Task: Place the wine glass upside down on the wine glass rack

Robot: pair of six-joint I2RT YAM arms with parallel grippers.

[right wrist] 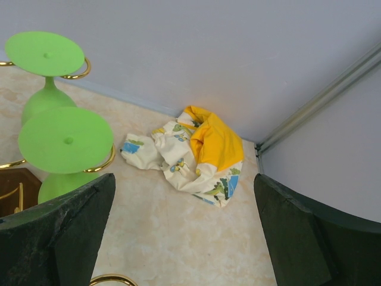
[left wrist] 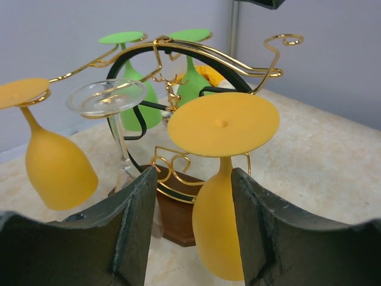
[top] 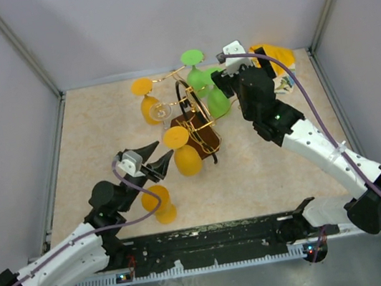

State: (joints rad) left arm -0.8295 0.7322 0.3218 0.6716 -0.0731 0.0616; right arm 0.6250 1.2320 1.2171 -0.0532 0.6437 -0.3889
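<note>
**Q:** Where are your fingers, and what do they hold?

**A:** My left gripper [left wrist: 191, 202] is partly open and holds nothing. A matte yellow wine glass [left wrist: 221, 128] hangs just ahead, between its fingers, foot up and bowl down. I cannot tell whether either finger touches the bowl. My right gripper [right wrist: 184, 196] is wide open and empty. A crumpled yellow and floral cloth [right wrist: 199, 152] lies on the beige stone-patterned table [right wrist: 178, 238] beyond it.

**Q:** Where is the rack, and what is on it?

**A:** The gold wire wine glass rack [left wrist: 175, 217], on its dark brown wooden base, stands directly ahead of my left fingers. Besides the glass between those fingers, it carries:
- a second yellow glass [left wrist: 56, 170], ahead to the left
- a clear glass [left wrist: 107, 97], beside that one
- two green glasses [right wrist: 65, 140] [right wrist: 44, 52], just left of my right fingers

All five hang bowl down, and the clear one is plainly empty.

**Q:** How should the step be finished?

**A:** I judge this glass seated. My left fingers should stay spread and back straight out, with no sideways swing, since a nudge to the bowl could slip the foot off its wire. A spare yellow glass [top: 160, 204] sits on the table behind those fingers, beside my forearm, so the retreat must clear it.
</note>
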